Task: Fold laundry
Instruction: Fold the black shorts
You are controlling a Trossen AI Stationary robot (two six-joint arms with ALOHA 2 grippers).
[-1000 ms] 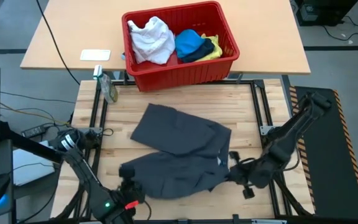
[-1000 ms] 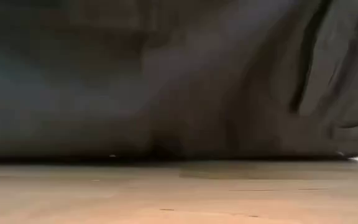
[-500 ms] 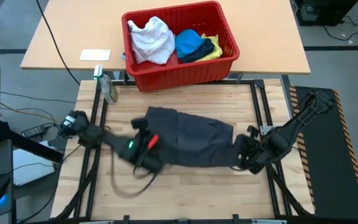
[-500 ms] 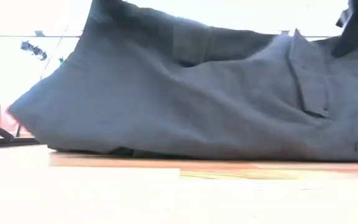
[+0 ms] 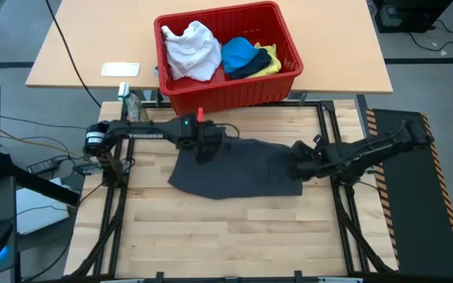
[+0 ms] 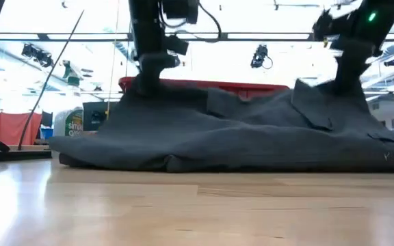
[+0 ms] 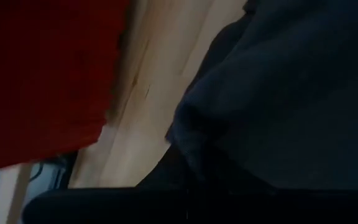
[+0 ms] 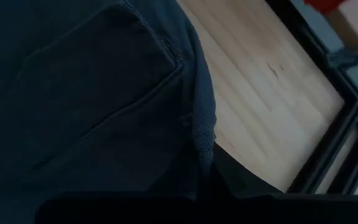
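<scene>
The dark grey garment [image 5: 238, 167] now lies folded over on the table [image 5: 234, 236] — left gripper [image 5: 208, 147] and right gripper [image 5: 299, 167] have carried its near edge back, both pinching it — one fold looks made.

The high view was evenly lit with soft shadows. The low view was backlit, ceiling glare whitening its upper part. Both wrist views were dim, blurred and out of focus.
</scene>
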